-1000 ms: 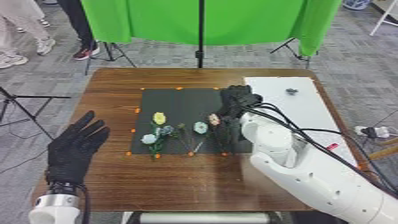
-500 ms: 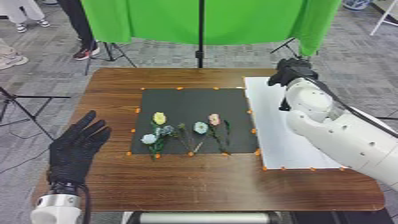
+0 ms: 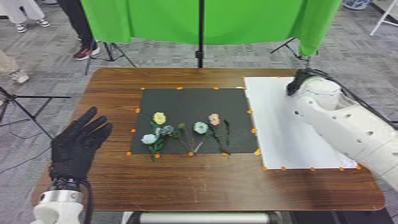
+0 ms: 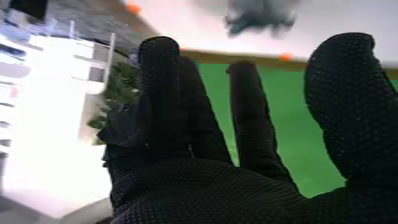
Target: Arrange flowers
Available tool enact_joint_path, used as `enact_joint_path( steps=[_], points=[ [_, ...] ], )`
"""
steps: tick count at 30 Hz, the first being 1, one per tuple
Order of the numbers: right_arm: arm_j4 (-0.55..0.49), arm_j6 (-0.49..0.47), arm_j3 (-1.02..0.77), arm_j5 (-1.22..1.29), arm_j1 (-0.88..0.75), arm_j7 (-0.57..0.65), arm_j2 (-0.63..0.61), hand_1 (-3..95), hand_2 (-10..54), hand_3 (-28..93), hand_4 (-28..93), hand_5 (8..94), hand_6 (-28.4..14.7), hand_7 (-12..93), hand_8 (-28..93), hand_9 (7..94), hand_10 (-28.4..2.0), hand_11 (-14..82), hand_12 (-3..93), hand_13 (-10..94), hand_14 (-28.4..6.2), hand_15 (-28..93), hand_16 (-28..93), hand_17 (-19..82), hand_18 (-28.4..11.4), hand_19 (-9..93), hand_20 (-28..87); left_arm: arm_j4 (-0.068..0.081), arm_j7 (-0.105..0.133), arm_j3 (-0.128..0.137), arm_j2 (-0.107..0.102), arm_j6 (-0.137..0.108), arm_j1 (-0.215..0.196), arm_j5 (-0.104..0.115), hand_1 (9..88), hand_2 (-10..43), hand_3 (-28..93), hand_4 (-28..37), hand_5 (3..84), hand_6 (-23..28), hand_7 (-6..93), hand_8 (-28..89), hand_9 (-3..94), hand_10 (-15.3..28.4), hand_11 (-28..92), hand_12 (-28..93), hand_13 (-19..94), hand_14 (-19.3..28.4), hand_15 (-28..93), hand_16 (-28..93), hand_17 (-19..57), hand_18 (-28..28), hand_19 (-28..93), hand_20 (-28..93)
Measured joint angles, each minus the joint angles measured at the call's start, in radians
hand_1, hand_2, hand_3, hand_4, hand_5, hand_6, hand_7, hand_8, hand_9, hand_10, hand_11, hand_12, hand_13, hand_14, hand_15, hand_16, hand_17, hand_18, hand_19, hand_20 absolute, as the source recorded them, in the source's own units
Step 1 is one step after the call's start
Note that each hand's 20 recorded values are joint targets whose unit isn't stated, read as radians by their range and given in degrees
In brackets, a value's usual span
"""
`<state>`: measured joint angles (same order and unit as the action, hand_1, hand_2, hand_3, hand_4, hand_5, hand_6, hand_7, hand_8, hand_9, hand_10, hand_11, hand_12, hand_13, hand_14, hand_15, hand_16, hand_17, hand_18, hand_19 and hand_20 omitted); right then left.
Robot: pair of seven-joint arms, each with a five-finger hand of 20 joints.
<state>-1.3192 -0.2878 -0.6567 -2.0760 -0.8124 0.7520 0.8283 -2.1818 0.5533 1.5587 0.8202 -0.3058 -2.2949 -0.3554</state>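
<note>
My right hand (image 3: 306, 79) is over the far part of the white sheet (image 3: 284, 130). In the right wrist view, that hand (image 4: 209, 192) has its fingers raised and apart, holding nothing; a blurred dark object (image 4: 258, 19) lies on the white surface beyond the fingertips. On the black mat (image 3: 182, 102) lie a yellow flower (image 3: 159, 118), a white one (image 3: 149, 139), a blue-grey one (image 3: 166, 130), a pale one (image 3: 201, 128), a pink one (image 3: 214, 119) and a green stem (image 3: 227, 132). My left hand (image 3: 73, 152) is open left of the mat.
Orange markers line the edges of the mat and sheet on the brown table (image 3: 178, 185). A green cloth (image 3: 160, 25) hangs behind the table, with a black stand (image 3: 200, 52) in front of it.
My right hand has gone from the mat's right part across to the far right of the white sheet, uncovering the green stem. The left hand has barely moved.
</note>
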Motion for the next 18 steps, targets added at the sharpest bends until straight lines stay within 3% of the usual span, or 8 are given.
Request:
enact_joint_path(
  steps=[4, 5, 7, 9, 12, 14, 18],
  points=[
    [0.006, -0.047, 0.004, -0.089, -0.028, -0.032, 0.022, 34.8, -9.4, 81, -28, 50.5, 4.3, 17, -15, 51.7, -17.0, 16.4, 13.2, 50, -12.7, 73, 5, 25, -18.9, 93, 58, 0.000, 0.000, 0.000, 0.000, 0.000, 0.000, 0.000, 24.2, 6.3, 81, -22.3, 41.2, 11.6, 12.3, -8, 35.9, 20.8, 28, 12, 25, 27.5, 55, -9, -9.3, 25.5, 54, 17],
    [0.007, -0.051, 0.009, -0.095, -0.031, -0.030, 0.025, 36.6, -9.5, 80, -28, 53.6, 4.6, 17, -15, 54.8, -15.5, 17.0, 13.3, 53, -11.5, 73, 6, 26, -18.7, 93, 58, 0.000, 0.000, 0.000, 0.000, 0.000, 0.001, 0.000, 24.3, 6.3, 81, -22.3, 41.3, 11.6, 12.3, -9, 35.9, 20.8, 28, 12, 25, 27.5, 55, -9, -9.4, 25.6, 54, 17],
    [0.011, -0.056, 0.028, -0.113, -0.033, -0.026, 0.029, 42.4, -9.5, 75, -28, 62.5, 5.1, 17, -12, 65.7, -11.4, 19.0, 13.8, 59, -8.8, 71, 8, 29, -18.2, 93, 58, 0.000, -0.003, 0.000, 0.000, 0.000, 0.002, 0.000, 24.4, 6.3, 81, -22.5, 41.2, 11.6, 12.4, -9, 35.9, 20.8, 28, 12, 25, 27.5, 55, -9, -9.4, 25.5, 54, 17],
    [0.012, -0.057, 0.042, -0.171, -0.032, -0.028, 0.031, 50.0, -9.5, 69, -28, 76.3, 4.8, 17, -5, 80.7, -7.1, 14.3, 23.0, 68, -5.6, 69, 13, 33, -17.5, 93, 59, 0.000, -0.008, 0.001, 0.000, 0.001, 0.002, -0.001, 24.4, 6.4, 81, -22.5, 41.2, 11.6, 12.5, -9, 35.9, 20.8, 28, 12, 25, 27.5, 55, -9, -9.4, 25.5, 54, 17],
    [0.014, -0.045, 0.057, -0.257, -0.037, -0.050, 0.026, 58.1, -9.5, 62, -28, 86.0, 4.1, 18, 0, 92.8, -4.7, 16.2, 30.3, 77, -3.4, 70, 17, 37, -17.5, 93, 61, 0.000, -0.010, 0.005, 0.000, 0.001, 0.002, -0.001, 24.3, 6.4, 81, -22.5, 41.3, 11.6, 12.5, -9, 35.9, 20.8, 28, 12, 25, 27.5, 55, -9, -9.4, 25.5, 54, 17],
    [0.014, 0.010, 0.065, -0.272, -0.050, -0.080, 0.015, 59.6, -9.5, 62, -28, 87.2, 2.8, 18, 1, 93.5, -4.1, 17.8, 31.7, 78, -3.2, 71, 17, 38, -18.1, 93, 62, 0.000, -0.008, 0.007, 0.000, 0.001, 0.000, 0.000, 24.3, 6.5, 81, -22.5, 41.3, 11.6, 12.5, -9, 36.0, 20.8, 28, 12, 25, 27.4, 55, -9, -9.3, 25.5, 54, 17],
    [0.011, 0.205, 0.115, -0.277, -0.070, -0.131, -0.025, 59.8, -9.5, 64, -28, 88.8, 1.4, 17, 3, 93.7, -4.5, 20.1, 31.5, 80, -3.3, 70, 18, 40, -19.0, 93, 62, -0.001, -0.001, 0.006, -0.006, 0.000, -0.005, 0.005, 24.2, 6.4, 81, -22.5, 41.3, 11.6, 12.5, -9, 35.9, 20.8, 28, 12, 25, 27.5, 55, -9, -9.4, 25.5, 54, 17]
  ],
)
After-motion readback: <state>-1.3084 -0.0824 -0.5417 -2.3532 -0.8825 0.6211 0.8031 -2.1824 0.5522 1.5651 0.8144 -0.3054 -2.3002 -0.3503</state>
